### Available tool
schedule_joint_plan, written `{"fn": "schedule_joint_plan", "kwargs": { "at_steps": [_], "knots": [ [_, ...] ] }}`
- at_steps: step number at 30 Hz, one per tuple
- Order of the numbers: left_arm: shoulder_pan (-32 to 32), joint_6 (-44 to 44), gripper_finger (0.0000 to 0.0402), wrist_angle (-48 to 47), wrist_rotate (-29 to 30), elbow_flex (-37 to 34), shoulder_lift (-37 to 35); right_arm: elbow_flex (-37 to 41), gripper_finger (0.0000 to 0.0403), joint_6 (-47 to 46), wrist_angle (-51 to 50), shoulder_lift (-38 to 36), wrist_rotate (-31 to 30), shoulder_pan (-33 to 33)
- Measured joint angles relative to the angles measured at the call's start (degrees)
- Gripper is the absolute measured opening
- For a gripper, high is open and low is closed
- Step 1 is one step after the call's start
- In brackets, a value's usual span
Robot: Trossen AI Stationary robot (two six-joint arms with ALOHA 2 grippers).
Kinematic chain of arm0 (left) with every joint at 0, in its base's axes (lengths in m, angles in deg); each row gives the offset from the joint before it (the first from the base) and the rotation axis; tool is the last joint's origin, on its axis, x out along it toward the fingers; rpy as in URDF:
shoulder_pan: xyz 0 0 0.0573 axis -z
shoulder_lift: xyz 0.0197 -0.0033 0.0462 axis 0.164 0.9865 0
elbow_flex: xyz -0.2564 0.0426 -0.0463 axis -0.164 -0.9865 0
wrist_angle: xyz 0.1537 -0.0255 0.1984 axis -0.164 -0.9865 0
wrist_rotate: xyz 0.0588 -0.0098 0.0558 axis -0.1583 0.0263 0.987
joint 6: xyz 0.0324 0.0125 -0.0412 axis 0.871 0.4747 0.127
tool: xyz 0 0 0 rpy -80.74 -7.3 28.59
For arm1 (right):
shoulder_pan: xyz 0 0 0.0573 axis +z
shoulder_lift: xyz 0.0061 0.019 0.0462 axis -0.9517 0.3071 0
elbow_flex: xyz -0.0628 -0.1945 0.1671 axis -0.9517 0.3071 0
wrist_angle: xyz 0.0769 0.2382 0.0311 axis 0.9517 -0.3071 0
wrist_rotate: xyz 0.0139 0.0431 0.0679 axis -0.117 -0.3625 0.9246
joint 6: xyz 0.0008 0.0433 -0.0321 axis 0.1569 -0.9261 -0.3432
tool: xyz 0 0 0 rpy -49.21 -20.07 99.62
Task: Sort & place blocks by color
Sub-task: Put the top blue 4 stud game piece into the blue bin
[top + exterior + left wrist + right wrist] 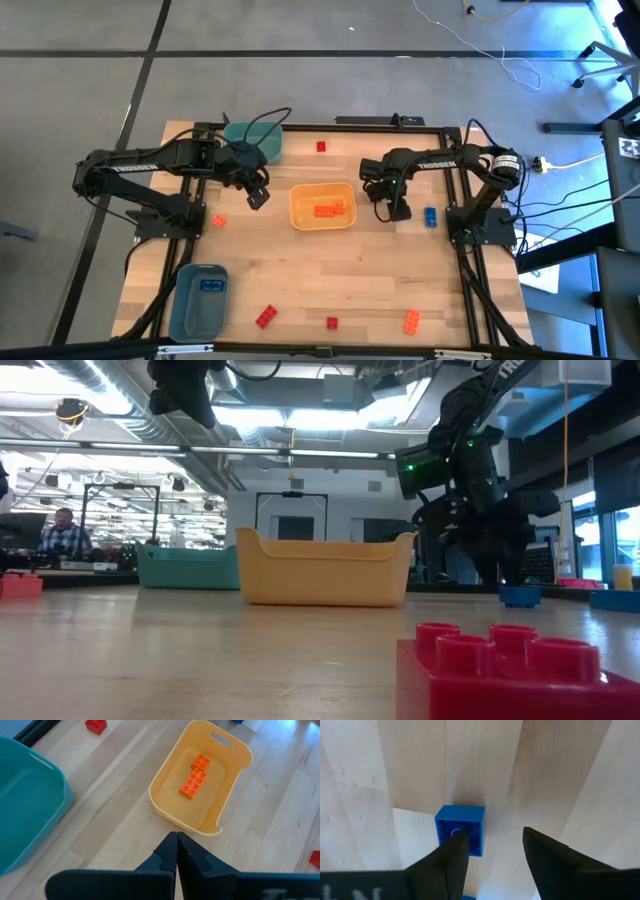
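My right gripper (398, 210) is open and points down, right of the yellow bin (322, 207). In its wrist view (492, 845), a square blue block (462, 822) lies on the table just under one finger. Another blue block (430, 216) lies to its right. My left gripper (258, 195) is shut and hangs above the table between the teal bin (255, 140) and the yellow bin; in the left wrist view (176, 840) it holds nothing. Two orange blocks (196, 776) lie in the yellow bin. A blue block (210, 287) lies in the blue bin (200, 295). My right gripper comes from above, pointing down. One finger (452, 852) stands in front of the blue block's hollow underside (465, 817), and the other is off to its side. I cannot tell whether the finger touches the block, which sits flat on the table.
Loose on the table are red blocks (321, 146), (266, 317), (332, 323) and orange blocks (218, 221), (411, 321). A red block (500, 670) fills the low view's foreground. Bare wood lies between the bins and the near edge. A person (62, 535) sits far behind.
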Motion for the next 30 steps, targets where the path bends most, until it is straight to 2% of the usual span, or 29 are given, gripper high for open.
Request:
{"fn": "schedule_joint_plan", "kwargs": {
  "at_steps": [22, 30],
  "knots": [
    [0.00, -0.04, 0.0000, 0.00, 0.00, 0.00, 0.00, 0.03, 0.0186, 0.29, 3.49, 0.00, -0.01, 0.00],
    [0.00, -0.04, 0.0000, 0.00, 0.00, 0.00, 0.00, 3.85, 0.0186, 0.28, 8.58, -0.01, 0.03, 0.00]
  ]
}}
